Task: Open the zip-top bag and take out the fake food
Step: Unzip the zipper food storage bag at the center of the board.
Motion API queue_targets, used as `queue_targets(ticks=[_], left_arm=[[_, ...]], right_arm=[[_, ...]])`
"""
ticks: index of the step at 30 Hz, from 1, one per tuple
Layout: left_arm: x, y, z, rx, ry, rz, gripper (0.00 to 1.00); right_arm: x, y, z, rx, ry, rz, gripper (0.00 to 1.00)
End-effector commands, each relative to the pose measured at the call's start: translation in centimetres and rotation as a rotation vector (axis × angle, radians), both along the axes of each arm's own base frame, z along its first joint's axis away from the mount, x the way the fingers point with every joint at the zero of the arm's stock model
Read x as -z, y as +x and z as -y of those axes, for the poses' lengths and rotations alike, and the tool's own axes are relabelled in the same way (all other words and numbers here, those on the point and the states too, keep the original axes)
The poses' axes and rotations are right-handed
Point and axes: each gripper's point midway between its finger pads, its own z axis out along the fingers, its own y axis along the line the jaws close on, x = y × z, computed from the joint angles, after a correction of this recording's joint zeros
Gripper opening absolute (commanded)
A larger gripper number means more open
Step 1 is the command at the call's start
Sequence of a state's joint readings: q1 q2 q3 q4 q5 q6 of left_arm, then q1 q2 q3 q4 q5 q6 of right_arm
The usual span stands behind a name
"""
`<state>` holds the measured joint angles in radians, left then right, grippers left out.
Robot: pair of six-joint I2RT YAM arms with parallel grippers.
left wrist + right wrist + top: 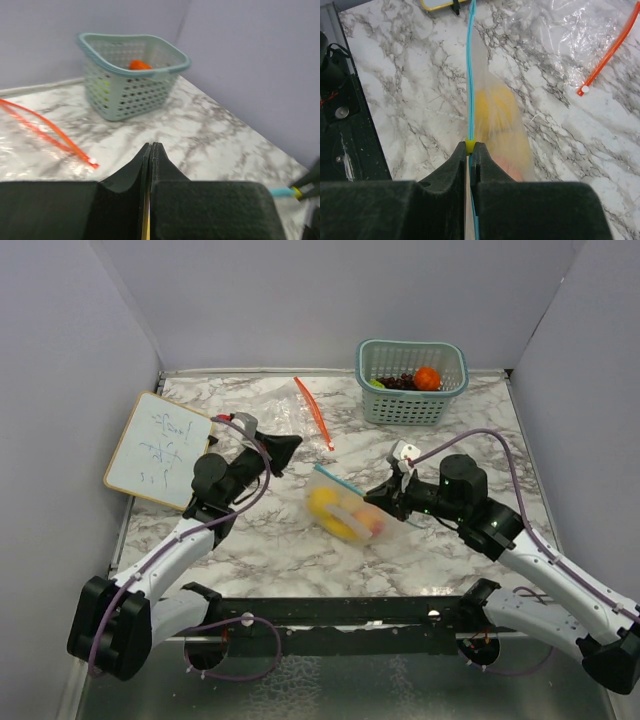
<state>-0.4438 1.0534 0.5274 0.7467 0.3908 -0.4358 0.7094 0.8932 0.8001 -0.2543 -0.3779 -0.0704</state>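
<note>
A robotics lab cell — plain pale purple walls (300, 300) box in a marble-print worktop (260, 540), left arm (165, 555) and right arm (560, 570) bolted at its edge.

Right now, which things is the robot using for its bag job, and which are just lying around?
For the job:
blue-zip bag
yellow fake food inside it
right gripper, shut on the zip

Just lying about:
orange-zip bag
whiteboard
teal basket

Plain pale purple walls (330, 300) stand on the left, far and right sides of a white desk (270, 550) with grey marble lines.
</note>
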Motion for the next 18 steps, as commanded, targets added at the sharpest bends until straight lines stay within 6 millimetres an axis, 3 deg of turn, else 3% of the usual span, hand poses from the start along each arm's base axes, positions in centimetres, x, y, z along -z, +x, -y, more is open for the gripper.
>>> queue_targets(ticks=[1, 7, 9, 12, 16, 18], left_arm=[[-2.2, 4.6, -3.7, -0.22, -0.032, -0.017, 0.0], [-1.8, 7.1, -5.0, -0.264, -0.067, -0.07, 0.0], [-2.1, 6.5, -3.8, -0.181, -0.087, -0.049, 0.0], [-3.3, 3.4, -1.7, 0.012, -0.136, 0.043, 0.01], [-3.2, -0.1, -1.1, 0.133, -0.144, 0.131, 0.66], [-3.5, -1.7, -0.7, 0.2, -0.114, 0.186, 0.74]], right_arm=[[0.7, -0.8, 1.1, 0.046, 0.006, -0.055, 0.02], [0.7, -2.3, 2.0, 0.043, 0.029, -0.078, 0.02], [0.7, -2.3, 2.2, 0.056, 0.038, -0.077, 0.02], [0.6, -1.9, 2.3, 0.076, 0.028, -0.071, 0.02], [0.3, -1.2, 2.0, 0.076, 0.011, -0.058, 0.02], [0.1, -1.1, 1.9, 0.07, 0.008, -0.052, 0.02]])
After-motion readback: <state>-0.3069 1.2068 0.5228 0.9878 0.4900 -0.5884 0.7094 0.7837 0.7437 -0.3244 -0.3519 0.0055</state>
